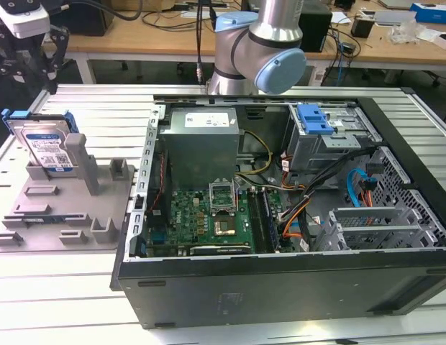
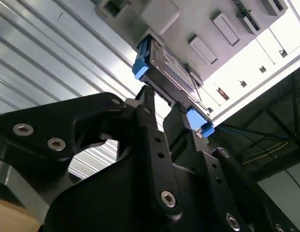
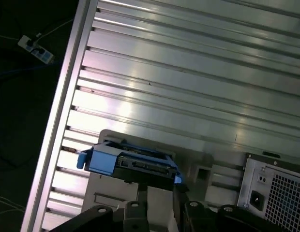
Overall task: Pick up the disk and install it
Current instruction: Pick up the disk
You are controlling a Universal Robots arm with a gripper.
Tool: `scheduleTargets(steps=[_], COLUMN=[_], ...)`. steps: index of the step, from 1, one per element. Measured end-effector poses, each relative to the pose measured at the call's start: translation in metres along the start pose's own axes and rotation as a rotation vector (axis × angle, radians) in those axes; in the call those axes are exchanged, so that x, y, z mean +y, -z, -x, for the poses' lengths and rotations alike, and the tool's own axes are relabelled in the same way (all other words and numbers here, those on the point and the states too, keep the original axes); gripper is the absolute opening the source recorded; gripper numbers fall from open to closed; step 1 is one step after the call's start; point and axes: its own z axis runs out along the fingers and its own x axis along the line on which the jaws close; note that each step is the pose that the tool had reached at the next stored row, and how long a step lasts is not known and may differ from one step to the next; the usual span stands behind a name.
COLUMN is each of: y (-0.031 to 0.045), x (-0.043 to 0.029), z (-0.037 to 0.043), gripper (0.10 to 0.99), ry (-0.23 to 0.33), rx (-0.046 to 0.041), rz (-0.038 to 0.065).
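One disk point(image 1: 44, 147) on edge in its stand, gripper point(image 2: 159, 104) parted over it

Hangs the gripper over the disk with both black fingers point(image 2: 151, 130) apart by a slim gap, clamping nothing. Appears to stop just short of the disk's upper edge in the second wrist view, though hard to say whether the tips touch it. Finds the disk upright in a slot of the grey fixture point(image 1: 79, 215), white-and-blue label toward the camera in the exterior view, blue bracket point(image 1: 25, 116) running along its top edge. Places that fixture on the ribbed metal table point(image 1: 86, 100), at the exterior view's left, just beside the open computer case point(image 1: 280, 295). Leaves the disk outside the case, not yet installed. Inside the case, notes a grey power supply point(image 1: 201, 140) toward the back, a green motherboard point(image 1: 208, 219) nearer the camera, and a bare blue latch piece point(image 1: 313, 118) atop the drive cage point(image 1: 331, 144) toward the exterior view's right. Sets the arm's base point(image 1: 259, 50) behind the case.
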Motion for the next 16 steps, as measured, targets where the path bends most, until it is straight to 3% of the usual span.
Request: scheduleTargets(steps=[3, 9, 11, 16], y=[0.0000, 0.0000, 0.0000, 0.0000], x=[0.0002, 0.0003, 0.0002, 0.0002], z=[-0.0004, -0.0006, -0.0006, -0.0005], gripper=[0.482, 0.482, 0.482, 0.482], ry=[0.025, 0.050, 0.121, 0.226], rx=[0.0010, 0.0022, 0.0053, 0.0106], rz=[0.001, 0.002, 0.002, 0.002])
